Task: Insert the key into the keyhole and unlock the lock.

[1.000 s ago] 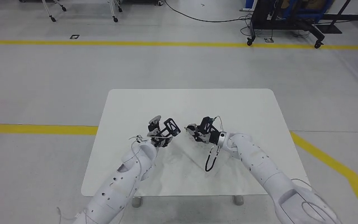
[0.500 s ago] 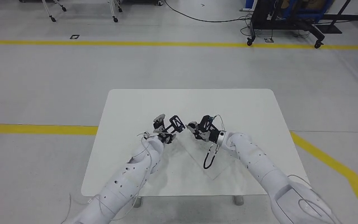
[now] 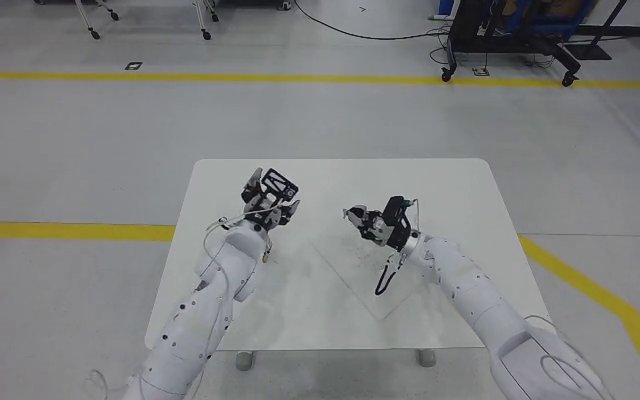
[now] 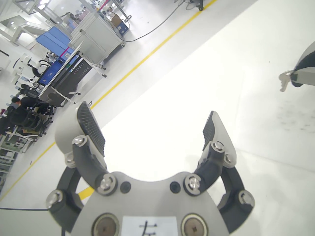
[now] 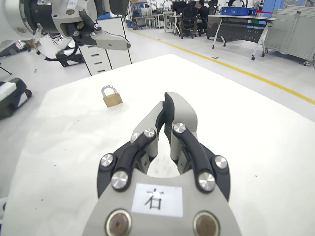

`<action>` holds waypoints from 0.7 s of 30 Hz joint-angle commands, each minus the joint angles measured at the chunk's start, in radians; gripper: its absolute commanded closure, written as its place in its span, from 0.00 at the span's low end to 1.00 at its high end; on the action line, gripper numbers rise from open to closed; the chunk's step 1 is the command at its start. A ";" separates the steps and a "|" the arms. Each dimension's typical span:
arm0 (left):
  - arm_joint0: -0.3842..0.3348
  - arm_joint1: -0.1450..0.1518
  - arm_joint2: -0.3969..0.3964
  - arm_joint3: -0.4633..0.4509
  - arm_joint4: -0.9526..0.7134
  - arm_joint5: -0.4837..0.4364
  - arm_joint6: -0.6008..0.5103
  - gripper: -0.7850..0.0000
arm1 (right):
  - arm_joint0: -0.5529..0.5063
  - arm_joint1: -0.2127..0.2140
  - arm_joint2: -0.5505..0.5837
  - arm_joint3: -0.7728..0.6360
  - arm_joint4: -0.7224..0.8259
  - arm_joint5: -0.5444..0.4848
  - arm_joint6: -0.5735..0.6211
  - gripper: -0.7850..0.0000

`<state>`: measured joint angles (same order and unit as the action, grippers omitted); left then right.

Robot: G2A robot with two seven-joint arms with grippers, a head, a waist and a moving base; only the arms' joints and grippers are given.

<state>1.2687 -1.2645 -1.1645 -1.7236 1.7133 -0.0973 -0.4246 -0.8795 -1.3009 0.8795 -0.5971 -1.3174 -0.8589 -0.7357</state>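
1. Starting with the largest thing, you have the table: a plain white, matt slab with rounded corners, faintly scuffed with dark specks near its middle.
2. Your left claw hangs in the air over the table's left part, spread wide with nothing between its fingers. The fingers are pale grey metal on black links, faced with ribbed black pads. A white label with one dark character sits on the base.
3. Your right claw is built the same, with its own white label on the base. It is held over the middle of the table with its fingers pressed together on the key.
4. Look for the padlock on the table, free of both claws and nearer the left one. It is a squat brass-coloured block with a silvery U-shaped shackle whose two legs both meet the body. You can tell that it stands upright.
5. Smallest is the key: silvery metal, pinched by its head end at the right claw's fingertips. Its blade sticks out in the open, well apart from the padlock.
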 commanded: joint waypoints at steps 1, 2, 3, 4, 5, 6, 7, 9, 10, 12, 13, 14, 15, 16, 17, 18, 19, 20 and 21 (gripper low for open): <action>0.082 0.013 -0.096 -0.086 -0.061 -0.030 0.015 0.00 | -0.009 0.011 0.015 -0.017 0.001 -0.037 -0.001 1.00; 0.122 0.019 -0.139 -0.115 -0.086 -0.042 0.036 0.00 | -0.016 0.017 0.021 -0.029 0.007 -0.072 0.002 1.00; 0.135 0.021 -0.150 -0.123 -0.093 -0.050 0.044 0.00 | -0.021 0.023 0.028 -0.038 0.009 -0.093 0.015 1.00; 0.135 0.021 -0.150 -0.123 -0.093 -0.050 0.044 0.00 | -0.025 0.028 0.034 -0.052 0.005 -0.098 0.038 1.00; 0.135 0.021 -0.150 -0.123 -0.093 -0.050 0.044 0.00 | -0.025 0.030 0.034 -0.058 -0.002 -0.094 0.050 1.00; 0.135 0.021 -0.150 -0.123 -0.093 -0.050 0.044 0.00 | -0.025 0.030 0.034 -0.058 -0.002 -0.094 0.050 1.00; 0.135 0.021 -0.150 -0.123 -0.093 -0.050 0.044 0.00 | -0.025 0.030 0.034 -0.058 -0.002 -0.094 0.050 1.00; 0.135 0.021 -0.150 -0.123 -0.093 -0.050 0.044 0.00 | -0.025 0.030 0.034 -0.058 -0.002 -0.094 0.050 1.00; 0.135 0.021 -0.150 -0.123 -0.093 -0.050 0.044 0.00 | -0.025 0.030 0.034 -0.058 -0.002 -0.094 0.050 1.00; 0.136 0.021 -0.149 -0.122 -0.097 -0.053 0.047 0.00 | -0.025 0.030 0.034 -0.058 -0.002 -0.094 0.050 1.00; 0.139 0.021 -0.147 -0.128 -0.109 -0.065 0.066 0.00 | -0.025 0.030 0.034 -0.058 -0.002 -0.094 0.050 1.00; 0.139 0.021 -0.153 -0.138 -0.119 -0.072 0.080 0.00 | -0.025 0.030 0.034 -0.058 -0.002 -0.094 0.050 1.00; 0.137 0.020 -0.160 -0.154 -0.152 -0.074 0.086 0.00 | -0.025 0.030 0.034 -0.058 -0.002 -0.094 0.050 1.00; 0.136 0.018 -0.169 -0.165 -0.218 -0.079 0.101 0.00 | -0.034 0.028 0.039 -0.070 0.017 -0.077 0.057 1.00; 0.138 0.015 -0.177 -0.169 -0.342 -0.098 0.107 0.00 | -0.047 0.025 0.042 -0.089 0.065 -0.117 0.057 1.00; 0.135 0.013 -0.192 -0.165 -0.451 -0.121 0.093 0.00 | -0.052 0.024 0.045 -0.096 0.105 -0.153 0.073 1.00; 0.131 0.012 -0.206 -0.158 -0.558 -0.155 0.070 0.00 | -0.059 0.021 0.045 -0.105 0.153 -0.153 0.090 1.00; 0.128 0.012 -0.216 -0.145 -0.653 -0.190 0.036 0.00 | -0.068 0.018 0.037 -0.120 0.209 -0.153 0.113 1.00; 0.124 0.013 -0.226 -0.130 -0.756 -0.223 -0.007 0.00 | -0.078 0.016 0.021 -0.140 0.275 -0.153 0.141 1.00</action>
<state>1.3962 -1.2524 -1.3820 -1.8672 1.1347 -0.2860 -0.3899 -0.9506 -1.2834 0.9126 -0.7227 -1.1099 -1.0097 -0.6195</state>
